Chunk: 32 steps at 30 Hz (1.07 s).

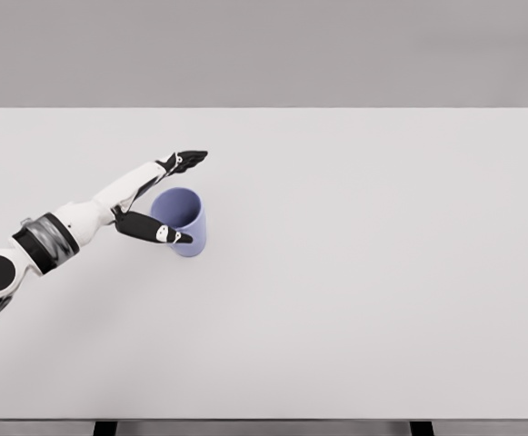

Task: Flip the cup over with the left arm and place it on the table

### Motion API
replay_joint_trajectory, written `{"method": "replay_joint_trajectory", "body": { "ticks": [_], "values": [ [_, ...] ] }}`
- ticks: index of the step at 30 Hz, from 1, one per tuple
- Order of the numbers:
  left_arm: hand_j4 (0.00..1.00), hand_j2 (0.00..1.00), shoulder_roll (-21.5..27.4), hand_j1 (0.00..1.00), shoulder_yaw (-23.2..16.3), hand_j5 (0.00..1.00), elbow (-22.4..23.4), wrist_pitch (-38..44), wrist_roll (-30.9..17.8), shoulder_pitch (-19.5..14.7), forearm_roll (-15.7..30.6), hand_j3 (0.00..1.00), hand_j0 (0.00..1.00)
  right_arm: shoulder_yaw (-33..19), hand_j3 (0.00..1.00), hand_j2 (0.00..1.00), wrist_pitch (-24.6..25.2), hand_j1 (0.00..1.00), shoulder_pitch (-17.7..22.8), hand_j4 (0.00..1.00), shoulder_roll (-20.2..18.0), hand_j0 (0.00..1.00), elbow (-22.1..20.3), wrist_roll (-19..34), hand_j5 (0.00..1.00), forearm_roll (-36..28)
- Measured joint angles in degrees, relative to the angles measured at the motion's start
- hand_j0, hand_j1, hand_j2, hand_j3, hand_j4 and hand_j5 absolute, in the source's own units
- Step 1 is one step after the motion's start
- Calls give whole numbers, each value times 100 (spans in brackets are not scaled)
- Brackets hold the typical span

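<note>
A single head view looks steeply down from above and behind the near edge of the white table, facing its far edge and the grey wall beyond. It sits far enough back to take in almost the whole tabletop. The left hand shows left of centre, most of the table stretching to its right.

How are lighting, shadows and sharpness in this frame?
Head view: even, diffuse light, no glare on the white table; only a faint soft shadow under the blue cup; cup and left hand are sharp, no motion blur or visible distortion.
</note>
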Motion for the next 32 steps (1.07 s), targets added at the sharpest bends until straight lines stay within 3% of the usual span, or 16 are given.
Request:
{"method": "replay_joint_trajectory", "body": {
  "ticks": [10, 20, 32],
  "values": [
    [100, 100, 82, 100, 11, 100, -2, -25, 0, 88, 0, 100, 100, 0, 100, 100, 0, 100, 0, 100, 0, 100, 1, 0, 100, 1],
    [100, 100, 337, 100, 146, 100, -2, -581, -1, 167, 7, 100, 100, 0, 100, 100, 0, 100, 0, 100, 0, 100, 1, 0, 100, 0],
    [100, 100, 732, 100, 1263, 100, -2, -1017, -1, 624, -10, 100, 100, 0, 100, 100, 0, 100, 0, 100, 0, 100, 1, 0, 100, 0]
  ]
}}
